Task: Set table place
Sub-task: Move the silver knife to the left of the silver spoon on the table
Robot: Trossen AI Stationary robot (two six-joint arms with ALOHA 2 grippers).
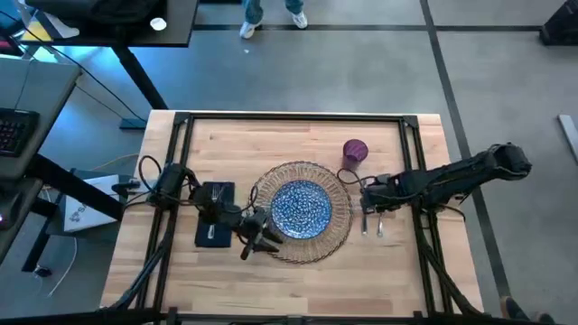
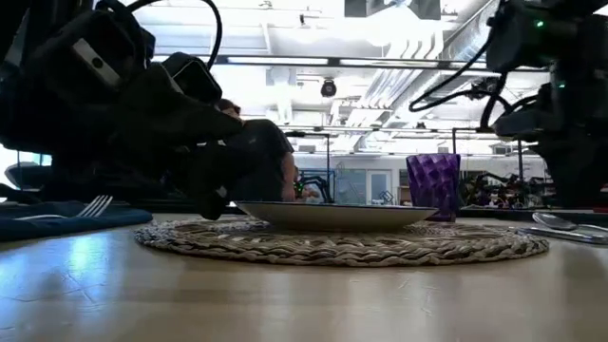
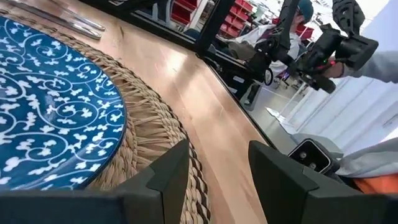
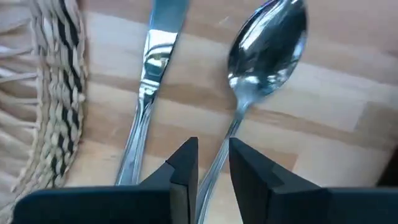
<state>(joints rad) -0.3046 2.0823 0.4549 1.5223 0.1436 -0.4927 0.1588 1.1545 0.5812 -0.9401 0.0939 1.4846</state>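
A round woven mat [image 1: 302,212] lies mid-table with a blue-white plate [image 1: 300,208] on it. The purple cup [image 1: 355,151] stands upright past the mat's far right. A dark napkin [image 1: 215,215] carrying a fork [image 2: 95,205] lies left of the mat. A knife [image 4: 149,106] and a spoon [image 4: 264,43] lie flat on the wood right of the mat. My left gripper [image 3: 217,180] is open, low over the mat's near-left rim [image 3: 155,137]. My right gripper [image 4: 213,171] points down over the spoon, its fingers a narrow gap apart on either side of the handle. My left gripper is low over the mat's rim; whether a finger touches it, I cannot tell. My right gripper comes from above with one finger [image 4: 183,168] on each side of the spoon's handle [image 4: 227,140], which lies flat on the table. Whether the fingers touch the handle, I cannot tell.
Black rails [image 1: 181,153] run along the table's sides and far edge. Bare wood lies near the front edge [image 1: 298,284]. Beyond the table a person holds a black jointed control arm, and feet [image 1: 271,18] show on the floor.
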